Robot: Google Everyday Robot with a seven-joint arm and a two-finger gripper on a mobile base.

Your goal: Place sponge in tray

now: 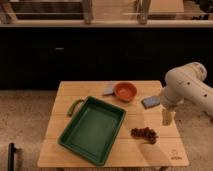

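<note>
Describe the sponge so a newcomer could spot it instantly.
On the wooden table, look right of the green tray, just past the orange bowl. The sponge is the small flat bluish rectangle there, with the gripper hanging close on its right. Its neighbours are a round bowl and a lumpy brown clump; only it is a blue slab.

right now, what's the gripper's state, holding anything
Gripper: hangs over the right side of the table, beside the sponge, which lies on the table; open or closed cannot be told.

High cam over table [140, 152], claw [167, 119] at rt.
</note>
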